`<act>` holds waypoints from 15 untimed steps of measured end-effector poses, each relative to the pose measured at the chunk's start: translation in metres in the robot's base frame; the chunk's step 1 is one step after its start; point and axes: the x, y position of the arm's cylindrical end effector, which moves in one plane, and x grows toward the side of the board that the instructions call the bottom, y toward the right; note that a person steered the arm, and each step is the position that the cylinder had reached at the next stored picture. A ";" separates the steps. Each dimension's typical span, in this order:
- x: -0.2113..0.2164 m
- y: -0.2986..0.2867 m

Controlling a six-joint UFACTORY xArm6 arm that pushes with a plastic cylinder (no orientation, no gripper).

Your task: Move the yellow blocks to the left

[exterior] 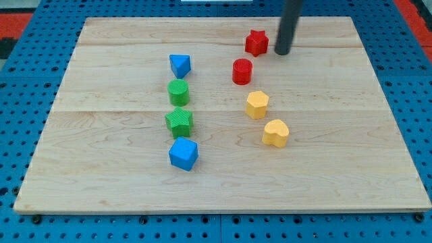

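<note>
Two yellow blocks lie right of the board's middle: a yellow hexagon (257, 104) and, below and right of it, a yellow heart (275, 133). My tip (281, 52) stands near the view's top, just right of the red star (256, 42), apart from it. It is well above both yellow blocks and touches neither.
A red cylinder (241, 71) sits above the yellow hexagon. A column on the left holds a blue triangle (179, 65), a green cylinder (178, 92), a green star (179, 121) and a blue cube (183, 154). The wooden board (101, 182) lies on a blue pegboard.
</note>
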 end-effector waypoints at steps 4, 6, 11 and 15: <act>0.145 0.013; 0.148 -0.026; 0.202 -0.031; 0.230 0.140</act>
